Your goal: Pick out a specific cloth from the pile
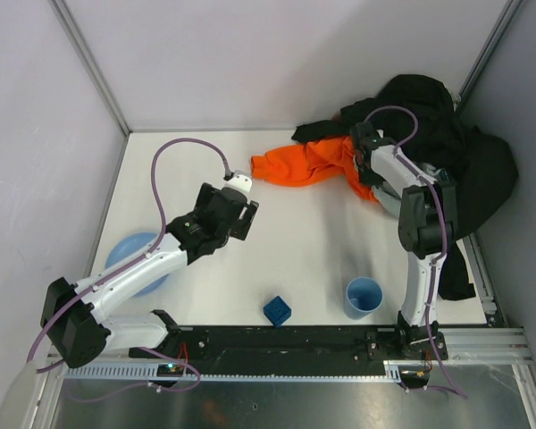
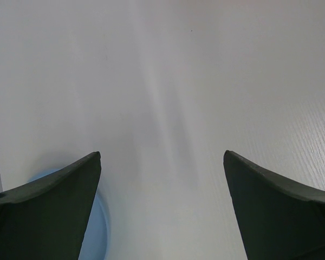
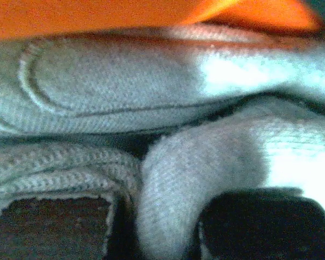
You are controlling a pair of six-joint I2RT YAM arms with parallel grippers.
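Note:
The pile [image 1: 447,152] lies at the back right: mostly black garments, with a bright orange garment [image 1: 304,161] spread to its left. A bit of the grey cloth [image 1: 386,204] shows under my right arm. My right gripper [image 1: 362,174] is down at the seam between the orange and black fabric. In the right wrist view the grey cloth [image 3: 195,162] fills the frame, and a thick fold of it is bunched between my fingers [image 3: 260,222]. Orange fabric [image 3: 97,16] shows above it. My left gripper [image 1: 243,217] is open and empty over bare table, as the left wrist view [image 2: 162,157] shows.
A blue plate [image 1: 134,259] lies at the left, under my left arm; its edge also shows in the left wrist view [image 2: 100,227]. A blue cup [image 1: 364,297] and a small blue cube [image 1: 277,310] stand near the front edge. Walls enclose the table.

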